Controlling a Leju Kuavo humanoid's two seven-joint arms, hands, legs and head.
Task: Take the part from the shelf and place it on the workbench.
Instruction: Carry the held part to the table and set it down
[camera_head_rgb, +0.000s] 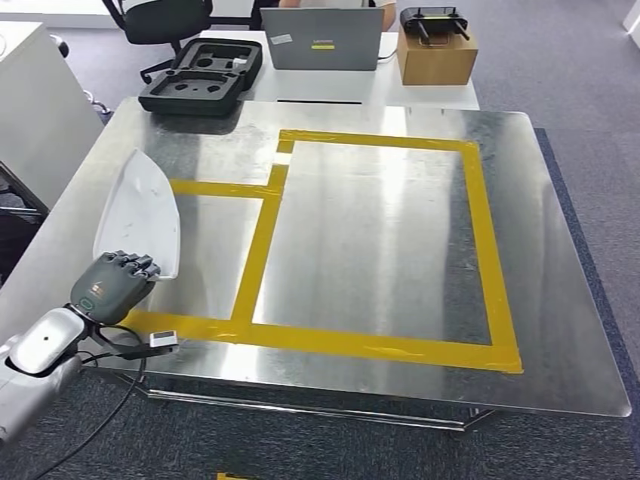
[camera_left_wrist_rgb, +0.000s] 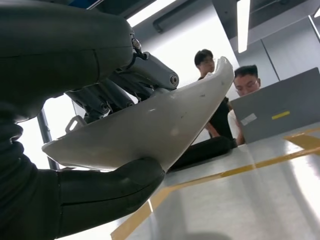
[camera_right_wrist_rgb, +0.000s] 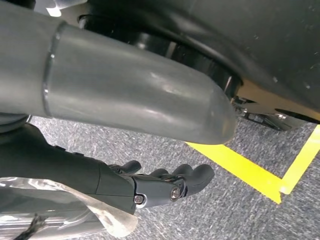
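white part (camera_head_rgb: 140, 212) in left hand (camera_head_rgb: 113, 285)

Grey laptop (camera_head_rgb: 323, 40), cardboard box (camera_head_rgb: 436, 55) (router on top), foam case (camera_head_rgb: 202, 76)

Grey carpet (camera_head_rgb: 581, 90), white desk (camera_head_rgb: 423, 90), ceiling striplights (camera_left_wrist_rgb: 243, 25).

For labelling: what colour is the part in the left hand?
White; the part shows best in the head view.
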